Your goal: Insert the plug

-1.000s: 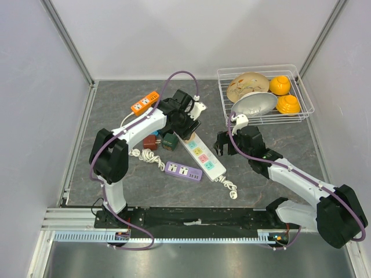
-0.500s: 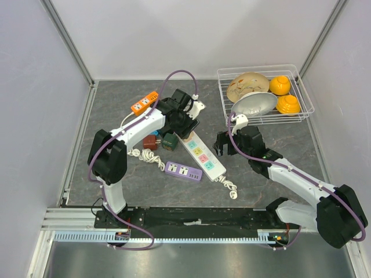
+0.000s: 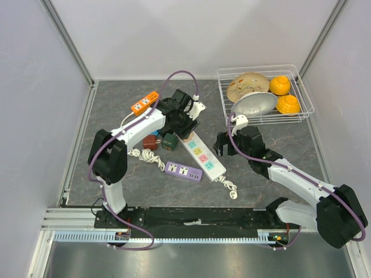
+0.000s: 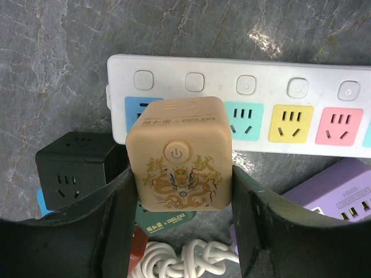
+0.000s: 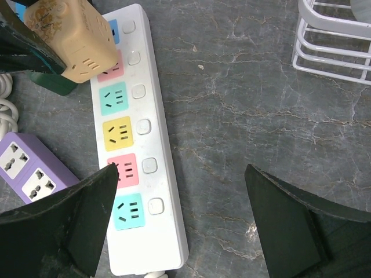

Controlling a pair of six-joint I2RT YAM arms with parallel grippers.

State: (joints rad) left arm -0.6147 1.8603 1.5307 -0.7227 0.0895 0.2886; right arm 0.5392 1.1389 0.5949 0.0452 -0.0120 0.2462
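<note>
The left end effector (image 4: pixel 184 194) is gripping the tan cube plug (image 4: pixel 179 150) with its jaws about half open. It is holding the plug over the end sockets of the white power strip (image 4: pixel 301 87), probably to align the pins. The right end effector (image 5: pixel 179 174) is hovering wide open and empty above the desk (image 5: pixel 243 92).

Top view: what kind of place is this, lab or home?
Probably a robot lab cell: white panels boxing in the table, arms bolted to a rail, power strips scattered as props.
</note>
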